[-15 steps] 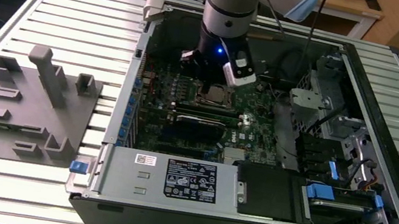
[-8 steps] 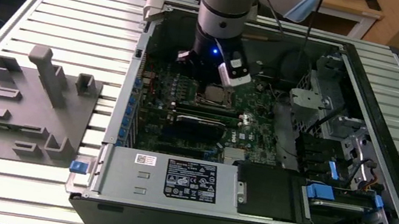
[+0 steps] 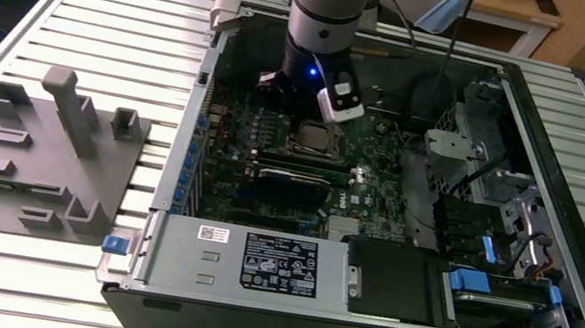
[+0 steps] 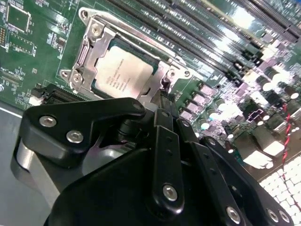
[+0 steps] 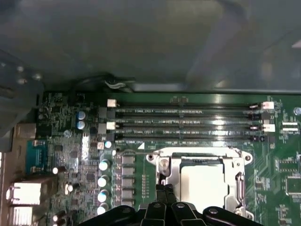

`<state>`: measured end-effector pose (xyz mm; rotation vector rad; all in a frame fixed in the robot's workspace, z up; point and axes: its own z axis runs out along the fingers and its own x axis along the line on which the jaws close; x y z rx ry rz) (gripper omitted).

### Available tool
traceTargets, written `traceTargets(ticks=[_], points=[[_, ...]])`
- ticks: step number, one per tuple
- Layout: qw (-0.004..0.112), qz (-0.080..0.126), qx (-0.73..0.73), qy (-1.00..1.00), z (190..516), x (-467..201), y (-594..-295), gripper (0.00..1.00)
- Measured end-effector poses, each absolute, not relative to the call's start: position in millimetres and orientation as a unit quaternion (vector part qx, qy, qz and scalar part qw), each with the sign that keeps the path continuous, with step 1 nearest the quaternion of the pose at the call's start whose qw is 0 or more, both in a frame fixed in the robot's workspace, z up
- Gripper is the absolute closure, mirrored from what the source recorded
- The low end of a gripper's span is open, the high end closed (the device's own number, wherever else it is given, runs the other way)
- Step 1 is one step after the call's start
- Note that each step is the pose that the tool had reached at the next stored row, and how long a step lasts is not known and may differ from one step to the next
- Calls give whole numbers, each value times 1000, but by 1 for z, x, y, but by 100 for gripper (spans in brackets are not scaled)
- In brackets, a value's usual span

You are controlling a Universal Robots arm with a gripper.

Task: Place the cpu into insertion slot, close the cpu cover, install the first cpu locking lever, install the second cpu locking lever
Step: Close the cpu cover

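Observation:
The cpu [image 4: 123, 73] lies flat in the insertion slot [image 5: 237, 186], its silver-grey top facing up. The cpu cover [image 4: 89, 52] is down over it, framing the chip on all sides. My gripper [image 4: 163, 96] stands shut, its black fingers pressed together, with the tips right at the socket's edge beside a thin metal lever [image 5: 163, 169]. I cannot tell whether the tips touch that lever. In the exterior view the gripper [image 3: 305, 110] hangs low inside the open computer case, just behind the cpu [image 3: 317, 141].
Long black memory slots [image 5: 188, 125] run beside the socket. A row of capacitors [image 5: 103, 179] stands on its other side. The power supply [image 3: 275, 265] and drive cage [image 3: 481, 188] crowd the case. A grey fixture [image 3: 35, 155] sits on the table at the exterior view's left.

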<state>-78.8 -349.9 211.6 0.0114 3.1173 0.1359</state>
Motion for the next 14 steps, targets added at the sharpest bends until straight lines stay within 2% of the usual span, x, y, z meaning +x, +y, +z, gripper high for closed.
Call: traceTargets(ticks=[14], points=[[11, 44, 4, 999, 200, -73, -350, 89]])
